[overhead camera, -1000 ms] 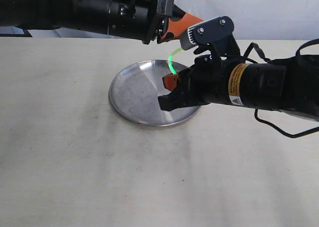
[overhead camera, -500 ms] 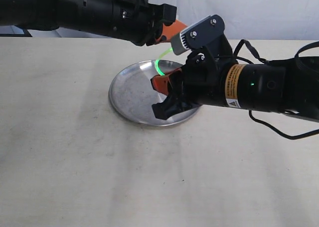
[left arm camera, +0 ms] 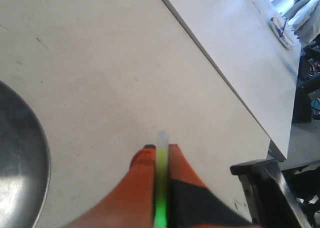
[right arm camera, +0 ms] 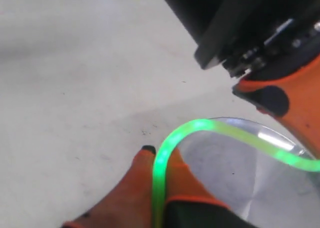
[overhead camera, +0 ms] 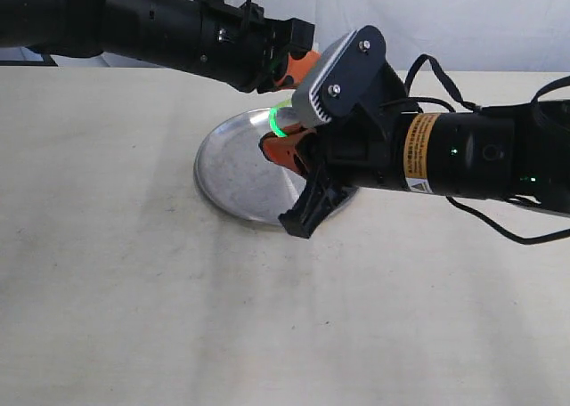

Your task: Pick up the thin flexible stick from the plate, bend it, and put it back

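Observation:
The thin flexible stick [right arm camera: 200,125] glows bright green and curves in a tight arc above the plate [overhead camera: 233,170], a shiny silver dish on the beige table. My right gripper [right arm camera: 161,155] is shut on one end of it, orange fingers pinching it. My left gripper [left arm camera: 161,150] is shut on the other end, whose pale tip [left arm camera: 162,138] pokes out past the fingers. In the exterior view both grippers meet over the plate's far right rim, the stick [overhead camera: 278,121] a short green loop between them; most of it is hidden by the right arm [overhead camera: 427,152].
The beige table [overhead camera: 134,317] extends in front and to the left of the plate. Its far edge [left arm camera: 220,73] runs close behind the left gripper, with a white surface and dark equipment [left arm camera: 270,188] beyond. Black cables [overhead camera: 499,228] hang off the right arm.
Both grippers have moved left and closer together over the plate. The stick has bent from a loose curve into a tight loop. The right wrist has rolled, its grey mount now on top.

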